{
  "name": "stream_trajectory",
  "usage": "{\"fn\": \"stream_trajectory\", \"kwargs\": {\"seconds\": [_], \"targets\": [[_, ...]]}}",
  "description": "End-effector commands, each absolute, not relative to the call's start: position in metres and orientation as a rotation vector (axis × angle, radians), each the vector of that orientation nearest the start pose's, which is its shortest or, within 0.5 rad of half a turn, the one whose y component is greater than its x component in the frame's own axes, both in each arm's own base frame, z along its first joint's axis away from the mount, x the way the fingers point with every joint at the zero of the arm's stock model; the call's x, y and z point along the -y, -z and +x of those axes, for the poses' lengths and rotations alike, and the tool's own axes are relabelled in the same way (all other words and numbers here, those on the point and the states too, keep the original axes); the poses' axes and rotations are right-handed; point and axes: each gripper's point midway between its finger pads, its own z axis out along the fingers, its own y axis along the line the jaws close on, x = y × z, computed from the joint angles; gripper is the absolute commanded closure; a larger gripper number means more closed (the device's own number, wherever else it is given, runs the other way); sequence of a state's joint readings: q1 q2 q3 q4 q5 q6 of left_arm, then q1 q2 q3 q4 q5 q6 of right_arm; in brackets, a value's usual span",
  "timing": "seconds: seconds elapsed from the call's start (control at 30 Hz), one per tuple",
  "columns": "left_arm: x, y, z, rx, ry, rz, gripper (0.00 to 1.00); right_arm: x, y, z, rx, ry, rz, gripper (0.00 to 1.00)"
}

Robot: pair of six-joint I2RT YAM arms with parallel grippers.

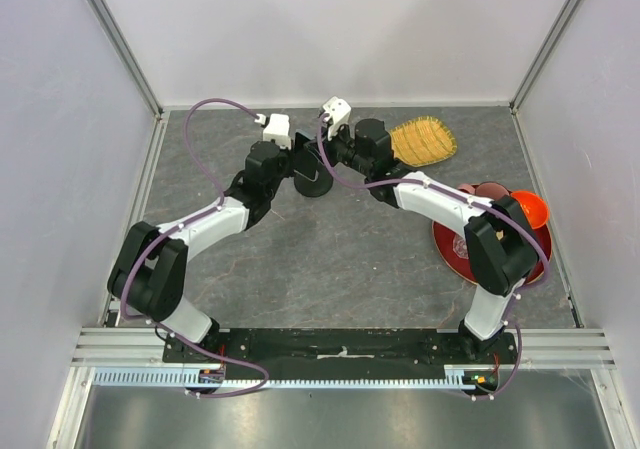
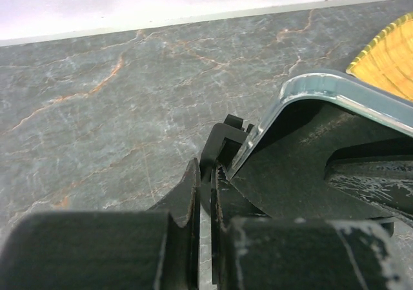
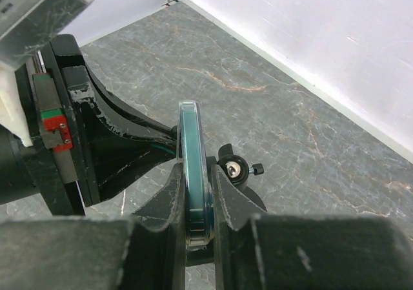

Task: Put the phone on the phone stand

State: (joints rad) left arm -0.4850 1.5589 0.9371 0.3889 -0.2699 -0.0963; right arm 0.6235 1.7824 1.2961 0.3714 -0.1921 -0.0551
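Right wrist view: phone (image 3: 193, 167) stands edge-on, faces vertical, clamped between right fingers (image 3: 233, 198), pointing away toward phone stand (image 3: 237, 168) (long axis unclear) above the bench (image 3: 290, 109); left fingers (image 2: 184, 196) pressed shut beside that stand.

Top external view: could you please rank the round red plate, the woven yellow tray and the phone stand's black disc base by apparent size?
1. Round red plate, though partly under the right arm.
2. Woven yellow tray.
3. Phone stand's black disc base, partly hidden.

White-and-black jointed arms (image 1: 215, 224), looping purple cables (image 1: 205, 102), scuffed black claws (image 2: 205, 186), white wrist cameras (image 1: 277, 127).
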Motion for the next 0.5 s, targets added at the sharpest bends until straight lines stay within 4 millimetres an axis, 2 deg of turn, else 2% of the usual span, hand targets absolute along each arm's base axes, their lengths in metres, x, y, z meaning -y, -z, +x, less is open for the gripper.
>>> {"fn": "stream_trajectory", "kwargs": {"seconds": [0.0,0.03,0.1,0.2,0.3,0.37,0.47], "targets": [[0.113,-0.196,0.438,-1.807,-0.161,-0.114,0.98,-0.263,-0.243,0.504,-1.633,-0.242,-0.475,1.00],[0.106,-0.196,0.437,-1.807,-0.208,-0.138,0.95,-0.263,-0.246,0.504,-1.625,-0.243,-0.475,1.00],[0.105,-0.195,0.436,-1.819,-0.218,-0.153,0.92,-0.266,-0.244,0.504,-1.626,-0.259,-0.485,1.00],[0.104,-0.196,0.433,-1.826,-0.214,-0.158,0.79,-0.268,-0.238,0.505,-1.632,-0.259,-0.497,1.00],[0.102,-0.201,0.426,-1.815,-0.193,-0.152,0.71,-0.270,-0.236,0.505,-1.636,-0.269,-0.507,1.00],[0.106,-0.213,0.422,-1.782,-0.143,-0.139,0.66,-0.272,-0.238,0.504,-1.628,-0.282,-0.509,1.00],[0.108,-0.221,0.414,-1.764,-0.101,-0.106,0.63,-0.273,-0.238,0.505,-1.629,-0.295,-0.511,1.00]]}}
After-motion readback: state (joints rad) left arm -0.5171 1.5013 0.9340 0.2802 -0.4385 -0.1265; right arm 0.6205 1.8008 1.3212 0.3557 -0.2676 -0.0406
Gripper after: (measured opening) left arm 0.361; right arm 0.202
